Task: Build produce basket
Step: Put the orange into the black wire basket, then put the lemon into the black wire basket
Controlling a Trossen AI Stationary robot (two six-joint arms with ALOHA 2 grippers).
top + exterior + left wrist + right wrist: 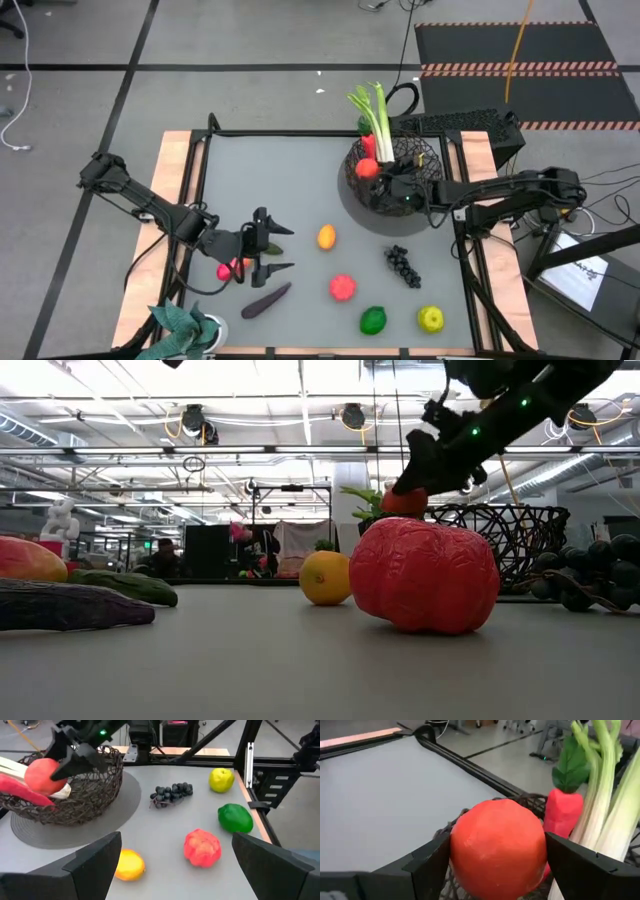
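A red fruit (pixel 497 847) fills the right claw (pixel 495 865), clamped between its fingers just above the basket (pixel 395 175) rim; leek (pixel 378 120) and carrot (pixel 563 812) stand beyond; left claw (pixel 268 245) gapes empty

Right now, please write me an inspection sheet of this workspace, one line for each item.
Surface: grey table, wooden side edges.
Job's things: basket holds leek and carrot; orange fruit, red fruit, green fruit, yellow fruit, grapes, eggplant lie on the table.
Clutter: teal plant at the near left corner.
Grippers: right claw holds a red-orange fruit over the basket; left claw open, empty.
Cables: orange cable on the floor.
Surroundings: striped floor mat.
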